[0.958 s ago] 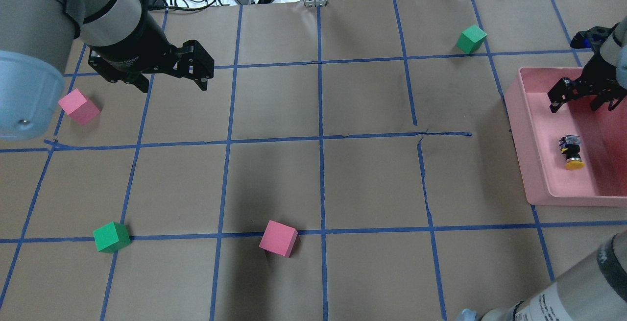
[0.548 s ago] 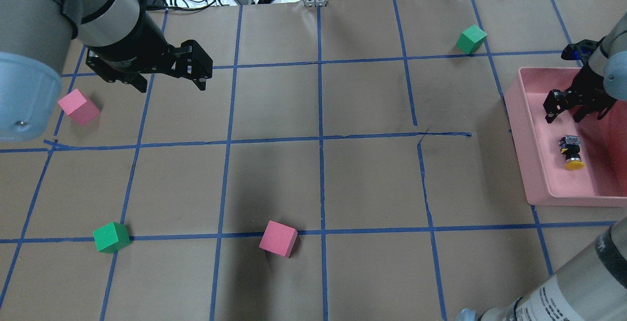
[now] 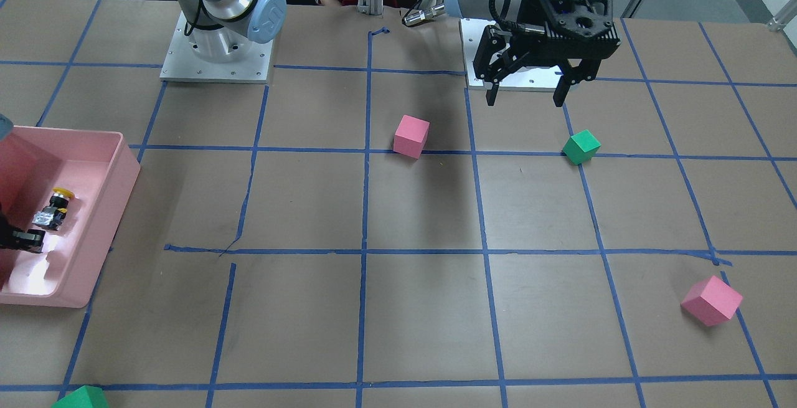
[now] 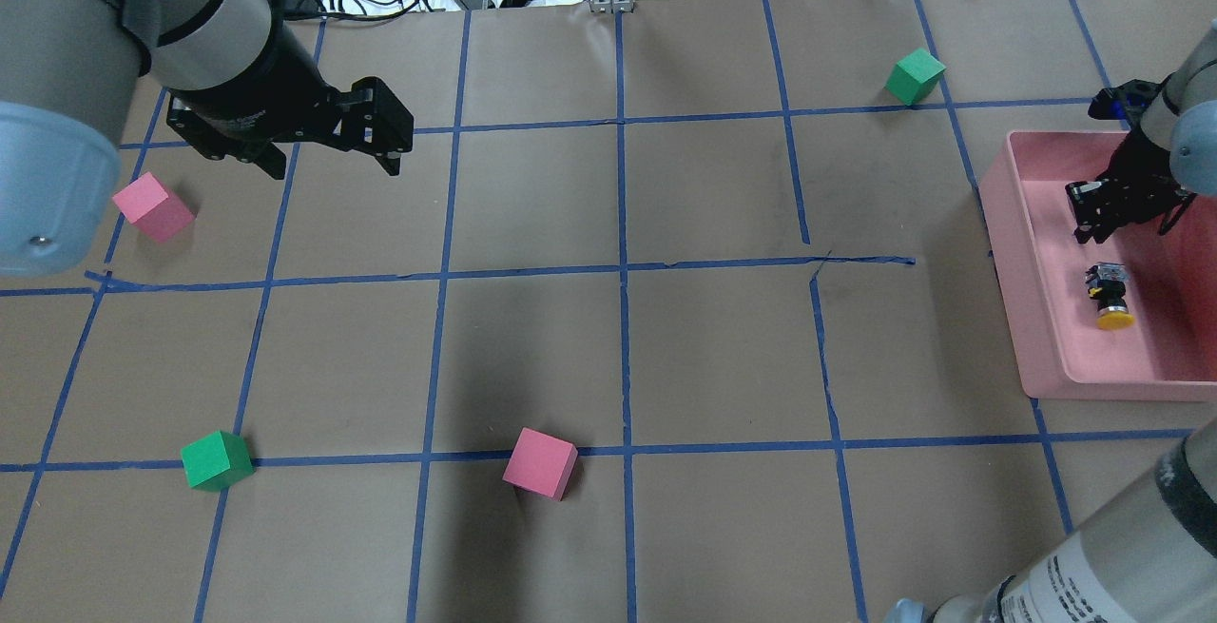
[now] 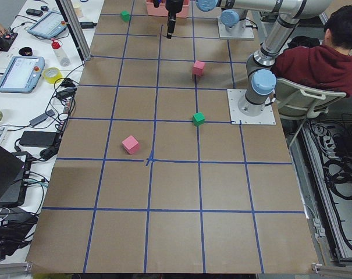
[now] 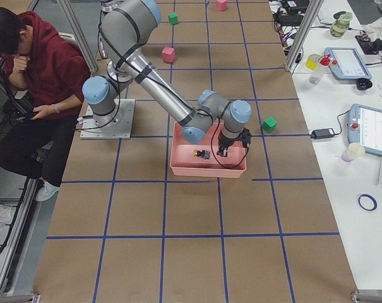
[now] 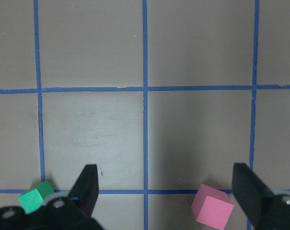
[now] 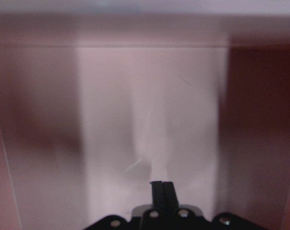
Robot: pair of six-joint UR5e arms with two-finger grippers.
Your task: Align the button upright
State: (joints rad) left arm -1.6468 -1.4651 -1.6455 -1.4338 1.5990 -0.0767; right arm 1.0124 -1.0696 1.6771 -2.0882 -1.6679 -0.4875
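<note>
Right gripper (image 8: 162, 186) edged nearer the button (image 4: 1110, 295) lying sideways in the pink bin (image 4: 1008, 262), jaws brought together empty, left gripper (image 4: 335, 169) hung with jaws wide apart

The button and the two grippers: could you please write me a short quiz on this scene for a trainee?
1. True or false: the button stands upright in the pink bin.
2. Pick one. The right gripper is: A) shut on the button; B) shut and holding nothing, down inside the bin; C) open above the bare table.
3. How many foam cubes lie on the table?

Key: 1. False, it lies on its side. 2. B. 3. Four, two pink and two green.
</note>
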